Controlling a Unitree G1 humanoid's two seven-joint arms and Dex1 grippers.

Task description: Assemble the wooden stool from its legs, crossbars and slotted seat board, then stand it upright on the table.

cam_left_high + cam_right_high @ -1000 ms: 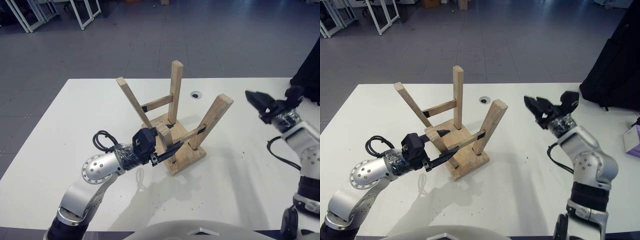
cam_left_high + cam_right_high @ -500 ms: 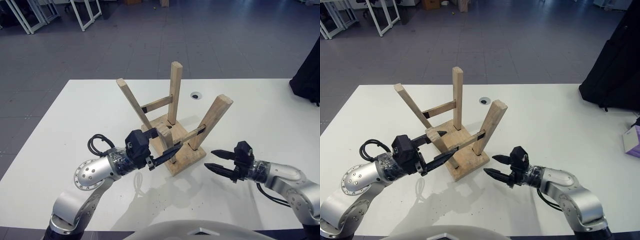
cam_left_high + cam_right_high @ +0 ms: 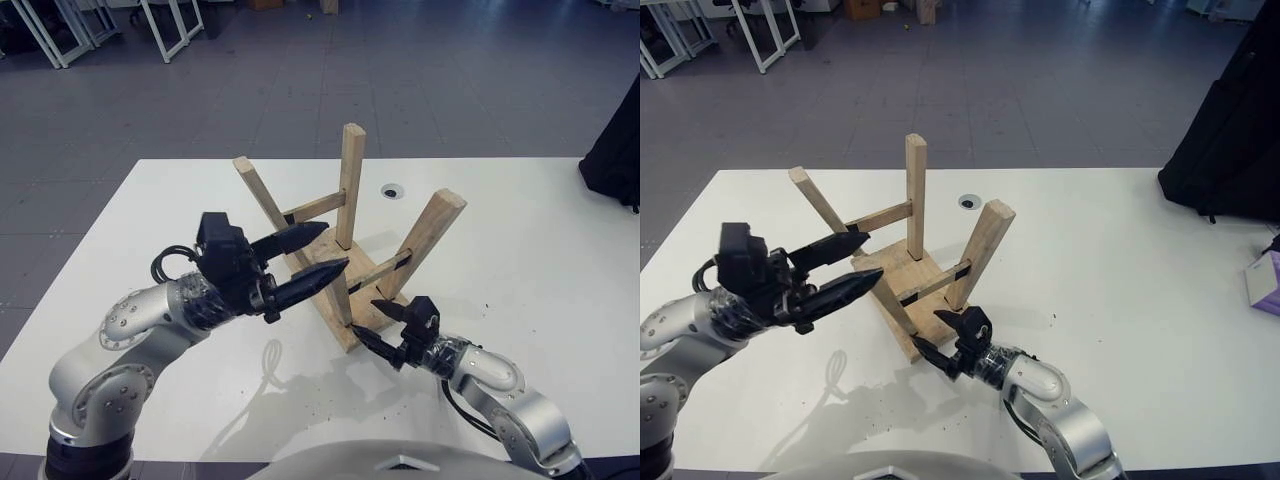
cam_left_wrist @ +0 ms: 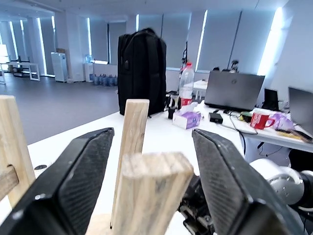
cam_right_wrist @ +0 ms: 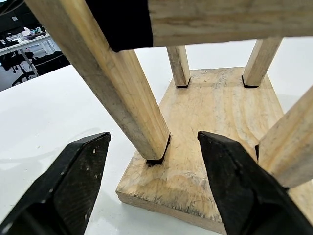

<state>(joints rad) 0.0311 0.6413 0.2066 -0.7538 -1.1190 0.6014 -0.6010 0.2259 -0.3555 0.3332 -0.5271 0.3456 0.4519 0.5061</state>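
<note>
The wooden stool stands upside down, its seat board (image 3: 395, 305) flat on the white table and its legs pointing up, joined by crossbars (image 3: 315, 208) with black tape. My left gripper (image 3: 337, 246) is open, one finger on each side of the top of the near leg (image 4: 151, 171). My right gripper (image 3: 365, 318) is open and low over the table at the board's near corner. Its fingers (image 5: 73, 181) stand either side of the foot of that near leg (image 5: 146, 132), where it enters the seat board (image 5: 215, 112).
A round cable hole (image 3: 392, 190) lies in the table behind the stool. A black backpack (image 3: 1230, 130) stands beyond the right edge, with a purple pack (image 3: 1265, 280) near it. Dark crumbs dot the table (image 3: 500, 250) in front of the stool.
My right arm swung down from high on the right to the seat board's near corner. My left gripper rose a little along the near leg to its top.
</note>
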